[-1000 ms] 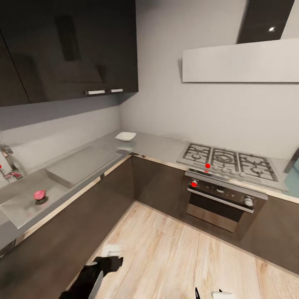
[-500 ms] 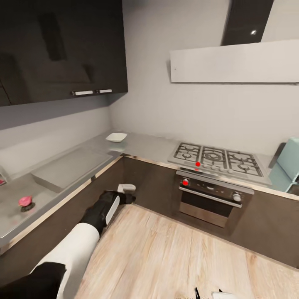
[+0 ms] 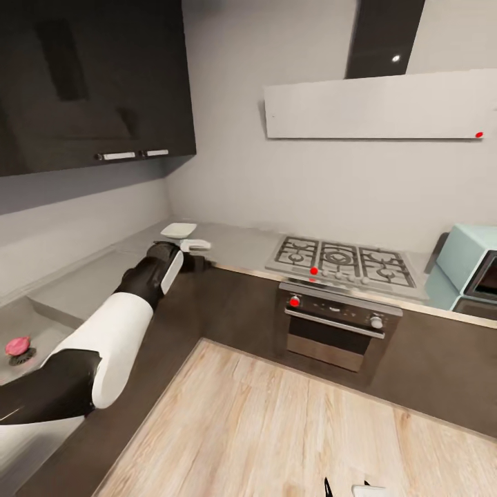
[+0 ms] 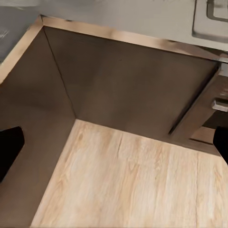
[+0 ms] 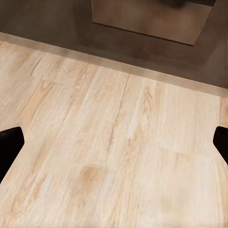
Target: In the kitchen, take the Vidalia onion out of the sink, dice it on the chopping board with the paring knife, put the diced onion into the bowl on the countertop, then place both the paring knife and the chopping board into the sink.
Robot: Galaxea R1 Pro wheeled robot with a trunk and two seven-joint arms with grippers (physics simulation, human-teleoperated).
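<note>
The pink Vidalia onion (image 3: pixel 17 343) lies over the drain in the grey steel sink (image 3: pixel 27 314) at the far left. The white square bowl (image 3: pixel 178 228) stands on the grey countertop (image 3: pixel 238 243) in the corner. My left gripper (image 3: pixel 196 246) is raised to counter height just in front of the bowl, beside the counter's edge. In the left wrist view this gripper (image 4: pixel 114 147) is open, over dark cabinet fronts and wooden floor. My right gripper (image 5: pixel 114 142) hangs low, open, over the floor. The chopping board and the paring knife are out of view.
The sink's flat drainboard (image 3: pixel 79 290) lies between basin and bowl. A gas hob (image 3: pixel 338 259) over an oven (image 3: pixel 331 335) sits along the back run, with a teal appliance (image 3: pixel 469 266) at the right. Dark wall cabinets (image 3: pixel 90 76) and a hood (image 3: pixel 376 103) hang above. Wooden floor (image 3: pixel 290 421) lies in front.
The head camera has swung right, so the whole scene has slid left. My left arm has risen from near the floor to counter height, by the bowl.
</note>
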